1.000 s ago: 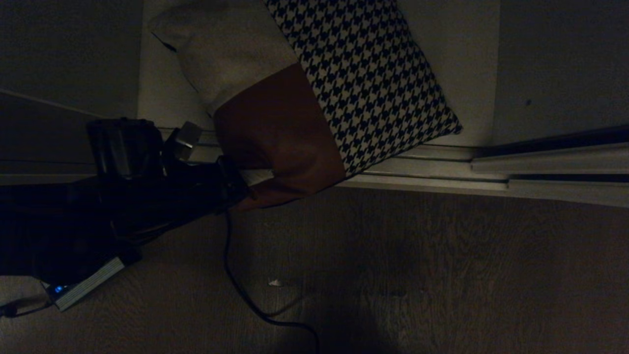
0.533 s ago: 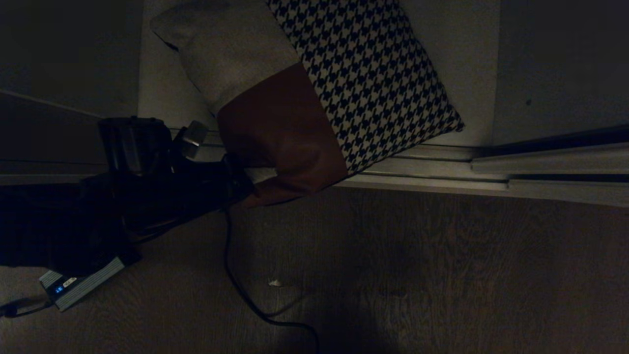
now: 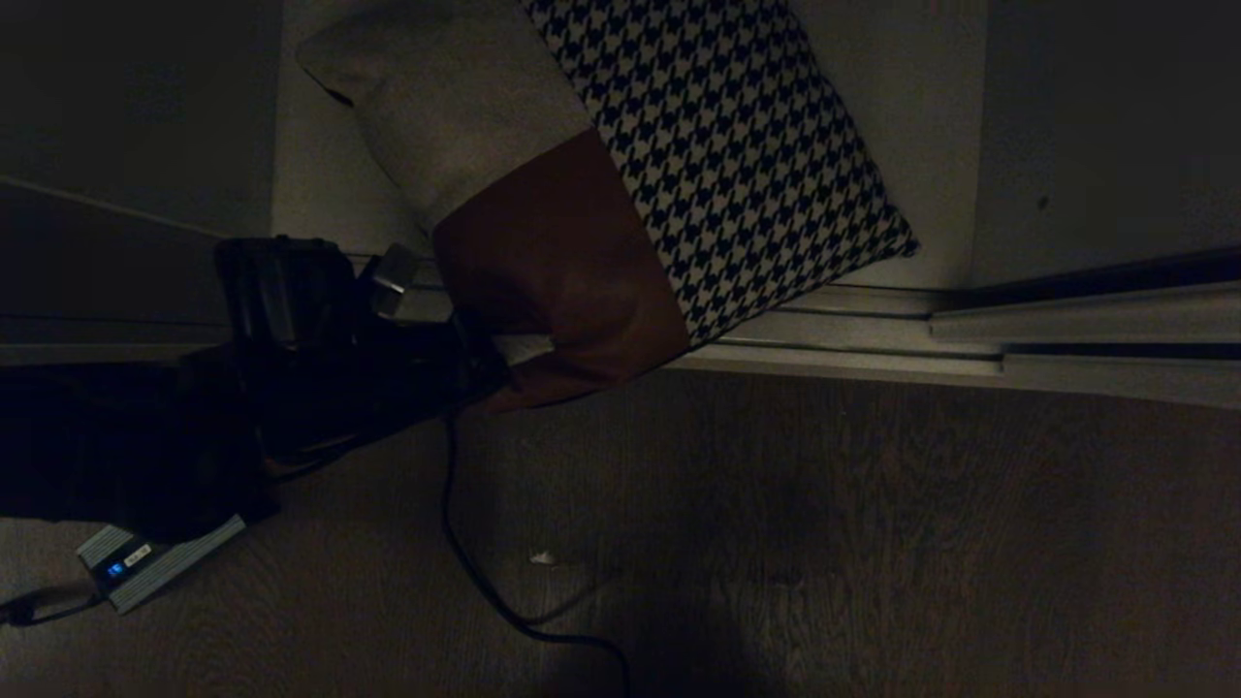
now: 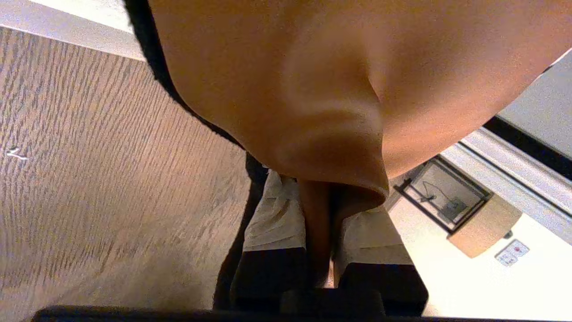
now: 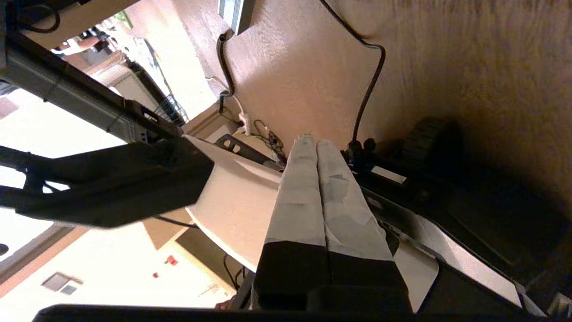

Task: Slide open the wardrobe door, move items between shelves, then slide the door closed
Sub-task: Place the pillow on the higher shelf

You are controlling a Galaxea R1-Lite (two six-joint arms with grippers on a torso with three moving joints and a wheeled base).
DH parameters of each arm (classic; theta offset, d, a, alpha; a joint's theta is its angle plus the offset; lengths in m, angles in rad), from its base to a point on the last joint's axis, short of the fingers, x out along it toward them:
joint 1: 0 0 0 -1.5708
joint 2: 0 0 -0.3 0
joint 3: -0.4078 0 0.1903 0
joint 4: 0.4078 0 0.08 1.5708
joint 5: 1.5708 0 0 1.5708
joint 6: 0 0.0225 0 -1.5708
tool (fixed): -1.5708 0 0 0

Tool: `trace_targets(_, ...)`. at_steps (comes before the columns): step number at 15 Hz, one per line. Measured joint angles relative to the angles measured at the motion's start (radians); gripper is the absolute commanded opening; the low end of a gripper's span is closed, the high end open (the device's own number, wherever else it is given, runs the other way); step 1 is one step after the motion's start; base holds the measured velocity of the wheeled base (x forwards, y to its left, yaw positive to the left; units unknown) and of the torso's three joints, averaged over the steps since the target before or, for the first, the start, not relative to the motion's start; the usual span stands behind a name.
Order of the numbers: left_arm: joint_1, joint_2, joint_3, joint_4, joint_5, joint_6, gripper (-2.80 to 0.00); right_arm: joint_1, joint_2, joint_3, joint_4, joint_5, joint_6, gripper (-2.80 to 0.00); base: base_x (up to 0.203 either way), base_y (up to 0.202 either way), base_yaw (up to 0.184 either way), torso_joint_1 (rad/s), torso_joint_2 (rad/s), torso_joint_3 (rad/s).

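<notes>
Left wrist view: my left pincer (image 4: 319, 232), fingers nearly closed, clamped on the rust-brown corner of the cushion (image 4: 321, 89); a fold of that patch is pinched between the two pads.

Head view: cushion (image 3: 620, 184), patched beige, rust-brown and houndstooth, lying on the off-white shelf (image 3: 921, 145). Its brown corner overhangs the shelf's front edge and the door tracks (image 3: 1066, 330), above the wood floor (image 3: 873, 543). My left pincer (image 3: 485, 373) grips it there, arm reaching in from the left.

Right wrist view: my right pincer (image 5: 316, 147), fingers pressed flat together, holding nothing, aimed toward the floor (image 5: 469, 67) beside a black cable (image 5: 371, 89). Not seen in the head view.

Change since a second ago: left pincer and arm have shifted slightly right along the shelf's front edge; the cushion has barely moved.

Hard to make out: head view very dark; left arm a black mass; cushion's far edge cut off at the top; the surfaces either side of the opening are too dim to identify.
</notes>
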Motion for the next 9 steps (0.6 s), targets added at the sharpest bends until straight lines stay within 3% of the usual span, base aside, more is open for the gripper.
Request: trace_targets(9, -0.007, 0.014, -0.014, 0.002, 0.000, 0.006, -2.80, 0.006, 0.176, -0.017, -0.146, 0.024, 0.002, -2.80, 0.000, 0.000, 0.000, 0.000, 0.00, 0.000)
